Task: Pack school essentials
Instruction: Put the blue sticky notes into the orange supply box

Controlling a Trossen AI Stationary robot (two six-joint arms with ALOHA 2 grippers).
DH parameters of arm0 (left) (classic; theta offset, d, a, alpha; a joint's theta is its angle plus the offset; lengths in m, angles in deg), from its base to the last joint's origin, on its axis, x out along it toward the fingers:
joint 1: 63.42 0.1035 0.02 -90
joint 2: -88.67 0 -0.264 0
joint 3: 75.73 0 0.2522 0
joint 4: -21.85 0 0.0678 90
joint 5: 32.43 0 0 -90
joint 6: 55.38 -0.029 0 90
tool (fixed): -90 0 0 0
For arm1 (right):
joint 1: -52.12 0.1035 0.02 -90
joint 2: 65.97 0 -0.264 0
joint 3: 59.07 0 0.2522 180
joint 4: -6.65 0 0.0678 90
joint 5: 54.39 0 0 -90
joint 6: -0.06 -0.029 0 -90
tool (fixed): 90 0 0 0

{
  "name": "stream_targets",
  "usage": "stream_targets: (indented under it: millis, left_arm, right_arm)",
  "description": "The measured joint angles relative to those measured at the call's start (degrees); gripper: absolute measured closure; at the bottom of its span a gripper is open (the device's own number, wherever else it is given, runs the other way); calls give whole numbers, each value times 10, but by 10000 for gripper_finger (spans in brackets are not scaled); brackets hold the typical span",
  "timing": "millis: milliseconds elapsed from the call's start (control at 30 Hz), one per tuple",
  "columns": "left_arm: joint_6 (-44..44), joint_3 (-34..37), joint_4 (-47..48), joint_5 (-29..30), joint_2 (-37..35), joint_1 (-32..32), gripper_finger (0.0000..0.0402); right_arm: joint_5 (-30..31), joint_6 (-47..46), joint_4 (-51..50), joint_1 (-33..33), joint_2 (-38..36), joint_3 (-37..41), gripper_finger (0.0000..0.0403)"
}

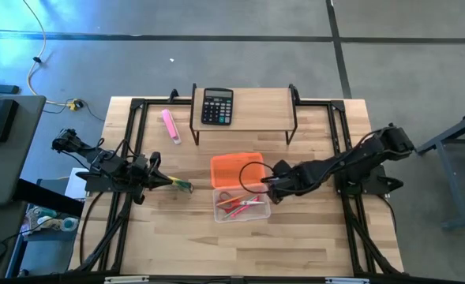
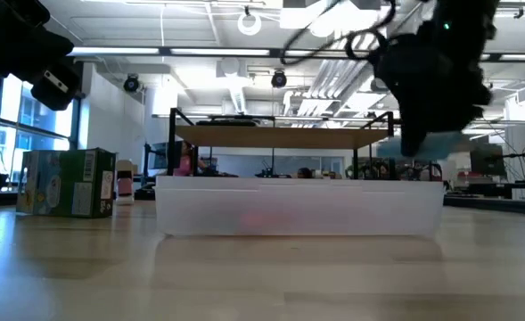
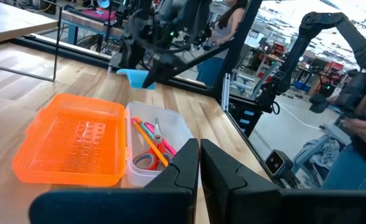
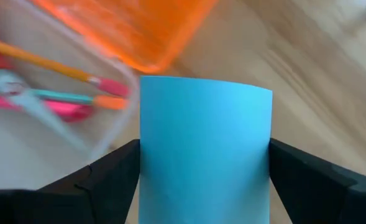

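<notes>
High view, working left to right: I see my left gripper parked at the table's left side, fingers closed together and empty. At centre sits the clear box, its orange lid open on the far side, with red-handled scissors and an orange pencil inside. My right gripper hovers at the box's right edge, jaws spread wide and clamping the light-blue square notepad.

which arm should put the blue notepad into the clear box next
The right. Its gripper already holds the light-blue notepad at the clear box edge; the left gripper is shut, off to the side.
</notes>
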Motion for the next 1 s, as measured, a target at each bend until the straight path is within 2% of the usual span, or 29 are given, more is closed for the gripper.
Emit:
stream_targets:
  millis: [200, 567, 867, 1000]
  left_arm:
    - [0, 0, 0, 0, 0, 0, 396]
    - [0, 0, 0, 0, 0, 0, 396]
    - [0, 0, 0, 0, 0, 0, 396]
    - [0, 0, 0, 0, 0, 0, 396]
  right_arm:
    - [-2, 162, 64, -17, 0, -30, 81]
    - [-101, 456, 278, -26, 54, -31, 81]
    - [-178, 572, 309, -42, 74, -32, 81]
    - [-189, 602, 318, -32, 90, -32, 81]
